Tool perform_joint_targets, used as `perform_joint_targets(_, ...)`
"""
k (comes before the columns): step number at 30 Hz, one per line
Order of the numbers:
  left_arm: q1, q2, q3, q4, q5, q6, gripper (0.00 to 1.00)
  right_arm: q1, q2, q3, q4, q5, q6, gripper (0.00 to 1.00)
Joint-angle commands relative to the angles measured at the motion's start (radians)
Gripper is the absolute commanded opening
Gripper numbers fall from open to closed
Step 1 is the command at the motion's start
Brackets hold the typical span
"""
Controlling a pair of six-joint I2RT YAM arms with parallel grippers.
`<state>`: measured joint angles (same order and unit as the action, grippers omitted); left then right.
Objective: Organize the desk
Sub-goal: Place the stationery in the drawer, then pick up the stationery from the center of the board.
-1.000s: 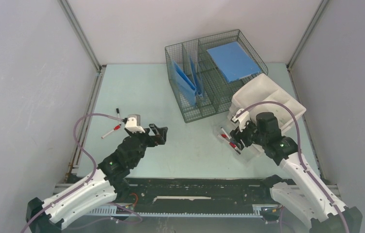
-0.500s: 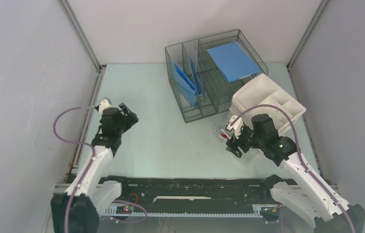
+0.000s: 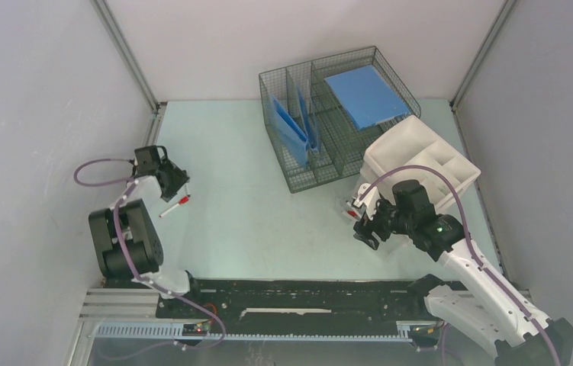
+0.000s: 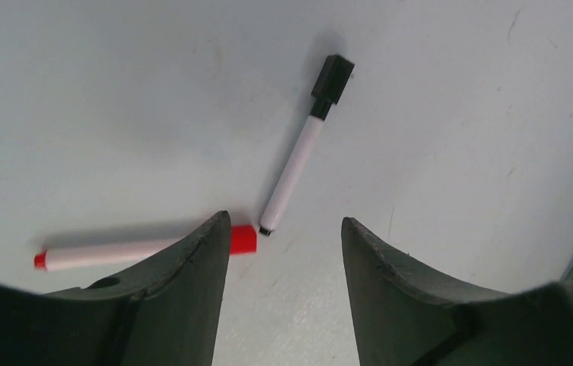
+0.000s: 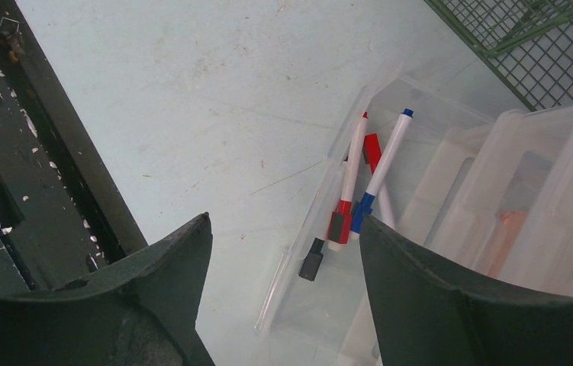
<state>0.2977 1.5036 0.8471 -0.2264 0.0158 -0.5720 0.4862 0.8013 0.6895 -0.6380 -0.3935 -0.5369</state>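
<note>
Left gripper and right gripper are held spread and empty; beneath the left, a red-capped marker and black-capped marker are laid end to end on the desk, so one may be knocked aside

White-and-black arms, purple cables, dark jaws

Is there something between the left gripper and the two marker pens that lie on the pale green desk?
Nothing visible does. The open left gripper hovers right above the black-capped white marker and the red-capped white marker. Both lie uncovered on the pale mint-green desk.
</note>
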Motion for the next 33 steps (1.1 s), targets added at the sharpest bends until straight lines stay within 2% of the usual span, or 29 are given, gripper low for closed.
perform_joint_targets(1, 0.0, 0.116, 0.165, -0.112, 0.016, 0.073, 0.6, 0.009, -0.008, 0.038, 0.006, 0.004, -0.008, 0.78)
perform_joint_targets(7, 0.0, 0.249, 0.299, -0.224, 0.019, 0.11, 0.59, 0.009, -0.007, 0.039, 0.005, 0.008, -0.008, 0.78)
perform_joint_targets(13, -0.002, 0.316, 0.346, -0.258, 0.066, 0.129, 0.58, 0.009, -0.006, 0.039, 0.004, 0.007, -0.01, 0.78)
perform_joint_targets(22, -0.029, 0.398, 0.439, -0.385, -0.005, 0.146, 0.48, 0.009, -0.008, 0.039, 0.004, 0.004, -0.01, 0.79)
perform_joint_targets(27, -0.069, 0.467, 0.532, -0.496, -0.083, 0.178, 0.39, 0.009, -0.009, 0.039, 0.004, 0.003, -0.009, 0.79)
perform_joint_targets(33, -0.097, 0.501, 0.554, -0.531, -0.12, 0.197, 0.28, 0.009, -0.011, 0.039, 0.003, 0.003, -0.011, 0.79)
